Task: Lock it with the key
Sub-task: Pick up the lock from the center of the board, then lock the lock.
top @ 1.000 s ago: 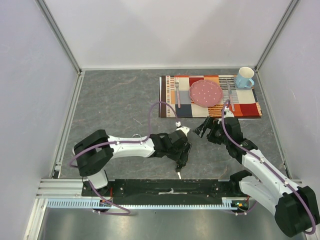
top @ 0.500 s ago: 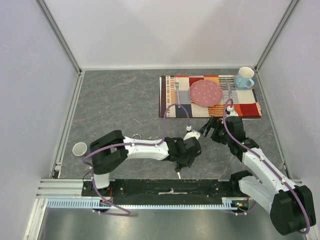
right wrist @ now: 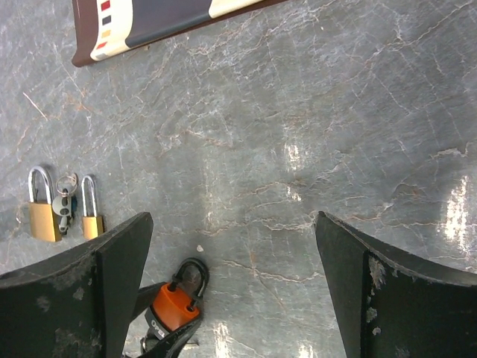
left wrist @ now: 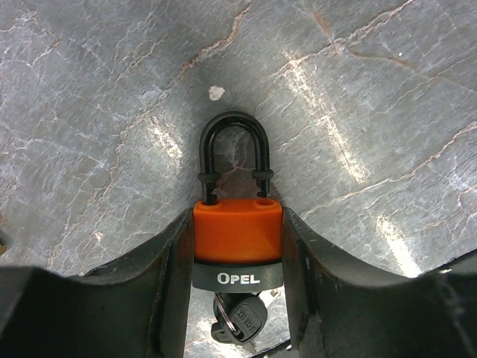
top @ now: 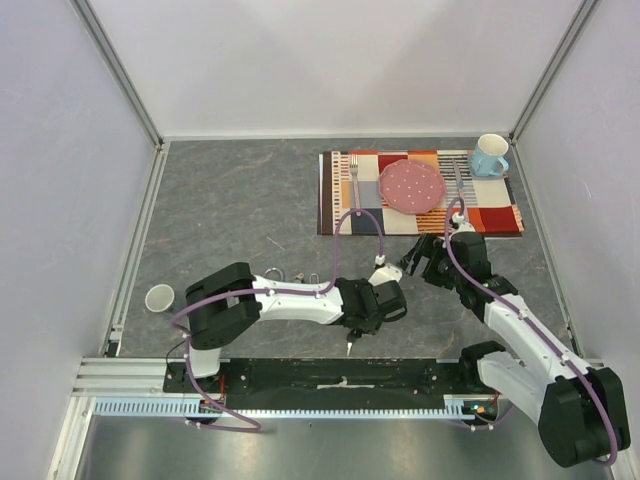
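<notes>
My left gripper point(left wrist: 237, 224) is shut on an orange and grey padlock point(left wrist: 237, 239) marked OPEL and grips its body from both sides over the grey table. Its black shackle point(left wrist: 236, 138) points away from me, and one leg ends just above its hole. A key point(left wrist: 240, 317) on a ring hangs from the lock's underside. In the top view the left gripper point(top: 352, 332) points at the near edge and mostly hides the lock. My right gripper point(right wrist: 235, 276) is open and empty, just right of the padlock point(right wrist: 177, 302); it also shows in the top view point(top: 418, 255).
Two small brass padlocks point(right wrist: 45, 212) with a key lie to the left, also in the top view point(top: 290, 276). A checked placemat point(top: 500, 215) at the back right holds a pink plate point(top: 411, 186), a fork and a knife. A blue mug point(top: 489, 155) stands on its back right corner. A white cup point(top: 159, 298) stands at the left.
My left arm has swung right and shut its gripper on the padlock, uncovering the white cup and the brass padlocks. The right gripper has shifted slightly and stays open.
</notes>
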Motion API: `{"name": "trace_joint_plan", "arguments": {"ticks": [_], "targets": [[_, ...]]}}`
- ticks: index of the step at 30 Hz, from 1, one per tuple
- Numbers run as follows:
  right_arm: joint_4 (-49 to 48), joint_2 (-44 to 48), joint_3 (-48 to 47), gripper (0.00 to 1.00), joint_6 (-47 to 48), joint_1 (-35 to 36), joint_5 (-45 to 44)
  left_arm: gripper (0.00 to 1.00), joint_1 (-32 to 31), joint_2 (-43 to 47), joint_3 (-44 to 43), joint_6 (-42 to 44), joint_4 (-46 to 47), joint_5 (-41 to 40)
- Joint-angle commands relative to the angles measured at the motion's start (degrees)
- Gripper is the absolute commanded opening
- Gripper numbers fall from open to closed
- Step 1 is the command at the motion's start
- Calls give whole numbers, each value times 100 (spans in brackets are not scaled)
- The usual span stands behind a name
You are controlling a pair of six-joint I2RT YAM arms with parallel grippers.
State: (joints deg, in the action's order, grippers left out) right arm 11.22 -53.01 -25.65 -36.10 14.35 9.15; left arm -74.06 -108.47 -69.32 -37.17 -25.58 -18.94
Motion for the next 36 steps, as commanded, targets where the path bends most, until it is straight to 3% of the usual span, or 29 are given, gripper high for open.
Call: {"name": "trace_joint_plan", "arguments": {"ticks": [1, 6, 17, 25, 32, 36], "targets": [[-173, -138, -142, 98, 217, -29, 289, 17, 110, 202, 164, 332, -9, -207], [-164, -192, -195, 98, 349, -29, 474, 2, 698, 650, 375, 781, 360, 197], [-524, -587, -256, 98, 420, -20, 1247, 2, 1754, 2697, 1587, 1484, 1204, 1110], [-1789, -833, -318, 98, 24, 217, 2292, 2, 2133, 4419, 2510, 1827, 1670, 1858], [-2940, -631, -458, 98, -705, 805, 2697, 2, 2168, 4931, 2713, 1941, 1829, 2280], [-3275, -692, -625, 97, -873, 1324, 2479, 2, 2168, 4958, 2722, 1941, 1943, 2412]]}}
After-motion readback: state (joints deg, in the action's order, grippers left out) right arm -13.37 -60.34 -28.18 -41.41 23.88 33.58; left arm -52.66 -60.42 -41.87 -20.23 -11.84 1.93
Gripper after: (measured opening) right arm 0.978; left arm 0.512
